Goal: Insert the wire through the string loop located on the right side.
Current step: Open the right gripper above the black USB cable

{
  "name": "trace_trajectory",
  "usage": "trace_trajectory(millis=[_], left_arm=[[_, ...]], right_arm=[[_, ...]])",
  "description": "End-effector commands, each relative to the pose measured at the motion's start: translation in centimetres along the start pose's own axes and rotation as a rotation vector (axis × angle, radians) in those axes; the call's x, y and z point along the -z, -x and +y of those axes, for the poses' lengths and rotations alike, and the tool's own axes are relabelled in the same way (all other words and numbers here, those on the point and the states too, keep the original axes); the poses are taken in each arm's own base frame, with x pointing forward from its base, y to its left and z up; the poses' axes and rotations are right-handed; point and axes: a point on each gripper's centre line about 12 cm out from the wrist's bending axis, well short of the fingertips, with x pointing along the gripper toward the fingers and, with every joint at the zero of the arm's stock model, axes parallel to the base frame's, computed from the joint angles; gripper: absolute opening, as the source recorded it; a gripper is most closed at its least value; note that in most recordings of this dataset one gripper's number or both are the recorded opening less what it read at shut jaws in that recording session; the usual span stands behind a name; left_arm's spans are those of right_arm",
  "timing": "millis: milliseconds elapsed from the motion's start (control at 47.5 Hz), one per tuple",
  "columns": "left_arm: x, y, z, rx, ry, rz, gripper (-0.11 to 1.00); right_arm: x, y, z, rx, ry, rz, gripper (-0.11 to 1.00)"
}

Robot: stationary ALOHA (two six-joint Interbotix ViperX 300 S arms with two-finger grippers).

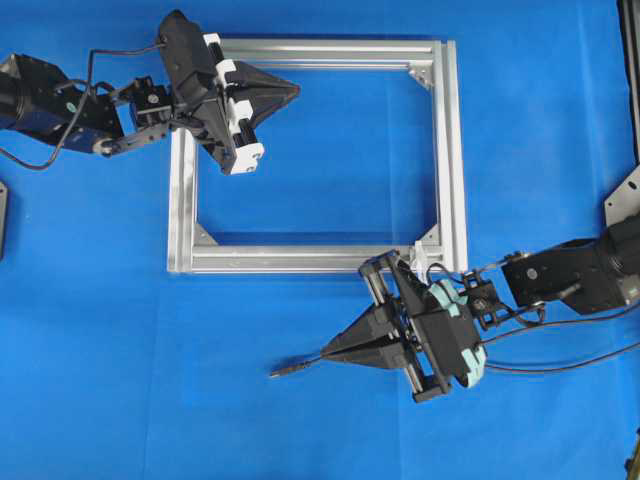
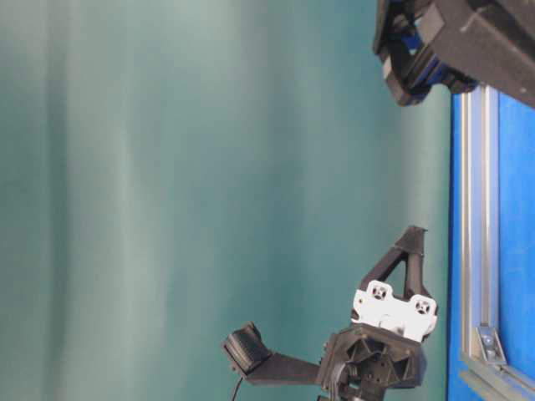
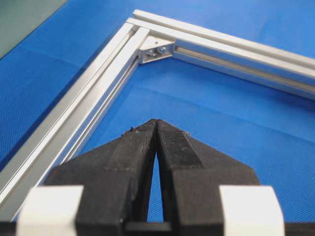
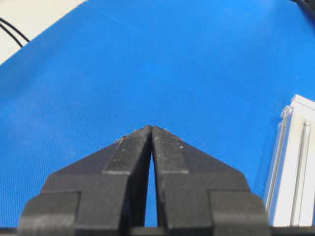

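Note:
The wire's dark plug (image 1: 284,371) lies on the blue mat, and its thin black line runs right under my right gripper (image 1: 323,352). That gripper hangs just above and right of the plug, pointing left. In the right wrist view its tips (image 4: 150,128) are pressed together with nothing between them, and the wire is hidden there. The string loop (image 1: 421,259) is a tiny whitish bit at the frame's lower right corner, just behind the right gripper's body. My left gripper (image 1: 296,90) is shut and empty over the frame's upper left part, its tips (image 3: 156,123) above bare mat.
The silver aluminium frame (image 1: 455,150) lies flat on the mat, with triangular brackets in its corners (image 3: 157,49). One frame rail shows at the right of the right wrist view (image 4: 290,167). Thicker black arm cables (image 1: 560,358) trail to the right edge.

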Motion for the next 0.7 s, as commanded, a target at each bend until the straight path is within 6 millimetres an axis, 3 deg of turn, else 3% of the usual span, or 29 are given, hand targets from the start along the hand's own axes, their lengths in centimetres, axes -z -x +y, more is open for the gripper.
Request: trace_trajectory(millis=[0, 126, 527, 674], left_arm=[[-1.66, 0.16, -0.49, 0.023, -0.017, -0.033, 0.00], [-1.37, 0.26, -0.46, 0.022, -0.017, -0.013, 0.00], [-1.32, 0.34, -0.46, 0.023, -0.018, -0.012, 0.00], [-1.32, 0.34, -0.47, 0.024, -0.019, -0.012, 0.00]], right_arm=[[-1.94, 0.09, 0.28, -0.006, 0.006, -0.054, 0.00], [-1.61, 0.13, 0.24, -0.005, 0.001, 0.003, -0.06], [-1.34, 0.10, 0.28, -0.005, -0.039, 0.029, -0.06], [-1.34, 0.06, 0.26, -0.004, -0.042, 0.029, 0.05]])
